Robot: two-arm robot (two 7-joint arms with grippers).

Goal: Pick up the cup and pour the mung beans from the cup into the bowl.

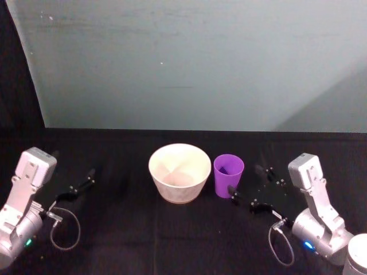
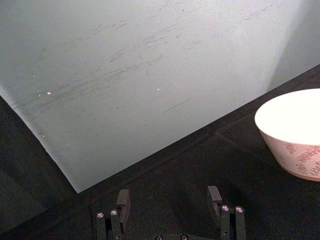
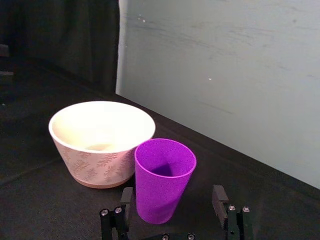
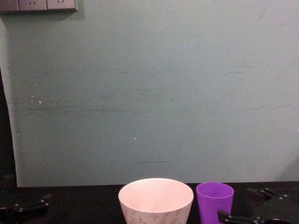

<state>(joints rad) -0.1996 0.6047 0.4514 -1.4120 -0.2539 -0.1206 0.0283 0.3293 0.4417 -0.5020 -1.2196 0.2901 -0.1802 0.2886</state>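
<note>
Far left, your left pincer (image 1: pixel 79 184) hangs low over the black tabletop (image 1: pixel 172 246), jaws spread wide w/ nothing btw them, well apart from the work; treat it as parked. Near ctr stands the bowl (image 1: pixel 175 193): wide, pale, leaf pattern outside, upright and, as far as the head and right wrist views show, empty inside. Just beside it on its right stands the purple cup (image 1: pixel 228 179), upright, narrower than the bowl, w/ a thin gap btw the two in the head view. Can't make out the mung beans, as the cup's inside reads as shadow. Right of that, your right pincer (image 1: pixel 246 182) is open too, gripping nothing, fingers level w/ the cup's lower half. The right wrist view puts the cup at the mouth of the jaws, nearer one finger than the other; can't tell if that finger touches the wall. My read: you're at the approach/pre-grasp step, nothing lifted, nothing poured. Nxt move prob. calls for easing the right pincer fwd and a bit sideways so the cup sits centred btw the fingers, then closing gently around mid-height. It looks like light, tapered plastic, so it may slip or tip toward the bowl. After that, lift straight up, carry left over the bowl's rim, tilt slowly.
</note>
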